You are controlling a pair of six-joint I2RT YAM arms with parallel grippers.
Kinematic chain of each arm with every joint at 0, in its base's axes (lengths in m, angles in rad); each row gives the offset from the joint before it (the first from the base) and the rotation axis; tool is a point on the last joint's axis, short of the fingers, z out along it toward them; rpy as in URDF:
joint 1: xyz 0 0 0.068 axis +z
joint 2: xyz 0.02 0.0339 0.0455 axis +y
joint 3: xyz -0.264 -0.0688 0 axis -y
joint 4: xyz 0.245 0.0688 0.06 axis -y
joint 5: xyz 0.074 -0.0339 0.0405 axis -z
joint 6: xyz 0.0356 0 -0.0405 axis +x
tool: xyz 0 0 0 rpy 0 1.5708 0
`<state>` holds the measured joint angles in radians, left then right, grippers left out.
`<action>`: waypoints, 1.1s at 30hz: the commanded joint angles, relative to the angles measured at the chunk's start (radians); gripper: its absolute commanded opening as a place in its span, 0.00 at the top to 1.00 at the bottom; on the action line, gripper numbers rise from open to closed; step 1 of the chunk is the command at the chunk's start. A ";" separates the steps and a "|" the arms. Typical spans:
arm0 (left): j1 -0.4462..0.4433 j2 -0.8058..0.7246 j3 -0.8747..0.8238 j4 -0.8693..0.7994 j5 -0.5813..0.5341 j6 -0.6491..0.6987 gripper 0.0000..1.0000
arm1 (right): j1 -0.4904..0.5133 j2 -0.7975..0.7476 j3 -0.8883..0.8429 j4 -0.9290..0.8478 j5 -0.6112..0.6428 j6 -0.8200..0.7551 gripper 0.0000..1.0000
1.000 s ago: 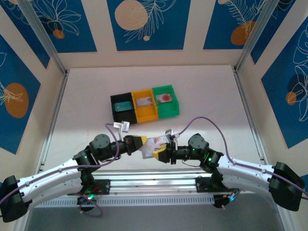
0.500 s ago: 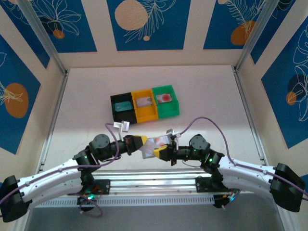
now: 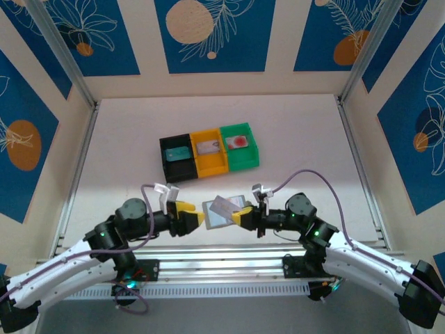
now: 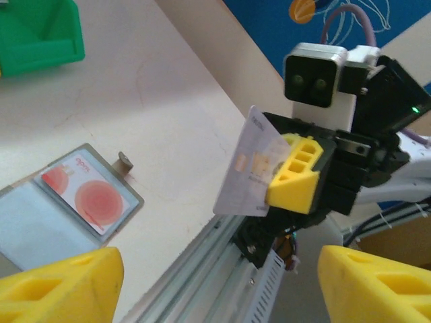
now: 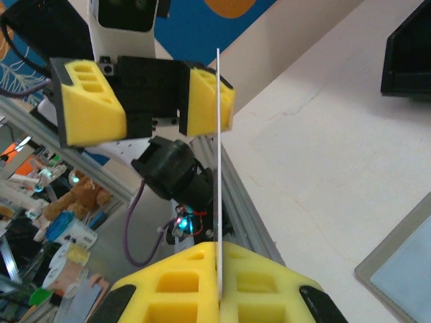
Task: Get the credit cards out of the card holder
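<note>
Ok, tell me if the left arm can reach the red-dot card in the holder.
Probably yes: left fingers open and empty, red-dot card face up in the open card holder, right fingers holding a pale card aside.

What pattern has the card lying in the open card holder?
The card is pale with a big red dot; the left wrist view shows it best.

Enclosing a pale tabletop (image 3: 299, 132) with cream walls (image 3: 147, 42), displaying blue panels (image 3: 229, 49) of orange discs and white leaf outlines, catching light on aluminium rails (image 3: 215, 259).
</note>
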<state>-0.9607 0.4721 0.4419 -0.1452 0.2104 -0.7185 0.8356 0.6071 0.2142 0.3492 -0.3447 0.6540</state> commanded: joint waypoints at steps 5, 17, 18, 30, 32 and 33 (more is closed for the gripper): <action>0.011 0.066 0.063 -0.118 0.202 0.097 0.22 | -0.044 0.063 0.070 -0.106 -0.286 -0.035 1.00; 0.010 0.100 0.018 0.008 0.285 0.053 0.27 | 0.001 0.265 0.147 -0.033 -0.401 -0.046 1.00; 0.011 0.104 0.014 0.024 0.295 0.045 0.30 | 0.004 0.278 0.153 -0.031 -0.407 -0.048 1.00; 0.011 0.117 -0.013 0.058 0.339 0.030 0.55 | 0.022 0.342 0.195 -0.010 -0.427 -0.054 1.00; 0.011 0.121 -0.012 0.067 0.339 0.030 0.59 | 0.028 0.354 0.197 -0.007 -0.426 -0.054 1.00; 0.010 0.124 -0.011 0.071 0.340 0.029 0.62 | 0.029 0.358 0.196 -0.005 -0.427 -0.054 1.00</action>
<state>-0.9588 0.6037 0.4412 -0.1104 0.5247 -0.6994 0.8555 0.9550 0.3809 0.3294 -0.7418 0.6182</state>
